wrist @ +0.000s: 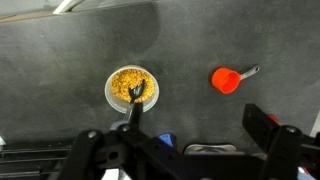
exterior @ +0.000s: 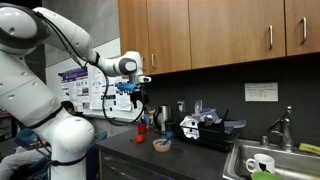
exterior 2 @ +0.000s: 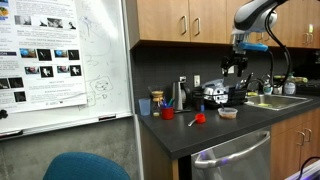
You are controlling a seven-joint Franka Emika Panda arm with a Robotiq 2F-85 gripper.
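Gripper (wrist: 178,138) wide, cropped at 6 o'clock | round white bowl of yellow grains (wrist: 132,88), dark utensil (wrist: 140,93) indistinct | red plastic scoop (wrist: 227,80) at 3 o'clock

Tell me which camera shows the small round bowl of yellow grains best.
The wrist view: it looks straight down into the small round bowl of yellow grains, showing the contents and a black utensil resting inside. Both exterior views show it only as a tiny shape on the dark countertop.

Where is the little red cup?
In the wrist view the red cup lies on the dark counter, right of the bowl of yellow bits and not touching it.
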